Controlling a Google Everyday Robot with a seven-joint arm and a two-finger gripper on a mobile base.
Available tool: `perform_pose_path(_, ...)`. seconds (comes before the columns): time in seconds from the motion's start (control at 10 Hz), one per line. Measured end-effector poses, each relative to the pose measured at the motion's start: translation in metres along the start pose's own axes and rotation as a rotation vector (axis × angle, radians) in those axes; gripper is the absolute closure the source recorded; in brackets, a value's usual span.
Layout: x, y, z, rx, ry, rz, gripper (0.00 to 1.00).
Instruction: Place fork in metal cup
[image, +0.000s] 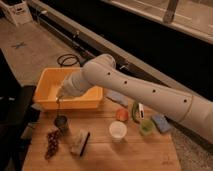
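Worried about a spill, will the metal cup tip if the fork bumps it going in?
Possibly. The metal cup looks small and narrow, so probably light and easy to tip. The pincer hangs just above it, with the thin fork pointing down, so a centred entry should avoid sideways knocks.

- The fork (58, 107), a thin silver sliver, is hanging upright from the pincer (59, 97), seemingly just above the cup.
- The metal cup (61, 123), short and dark grey, is standing upright on the bench (140, 152).
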Motion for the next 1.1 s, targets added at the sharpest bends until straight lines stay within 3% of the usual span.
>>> perform_pose_path(0.2,-0.006,0.007,0.012,-0.002,-0.037,0.017,1.0)
perform_pose_path(0.3,-0.006,0.015,0.02,-0.022,-0.043,0.026,1.0)
perform_pose_path(1.1,-0.005,0.019,0.024,-0.048,-0.036,0.025,1.0)
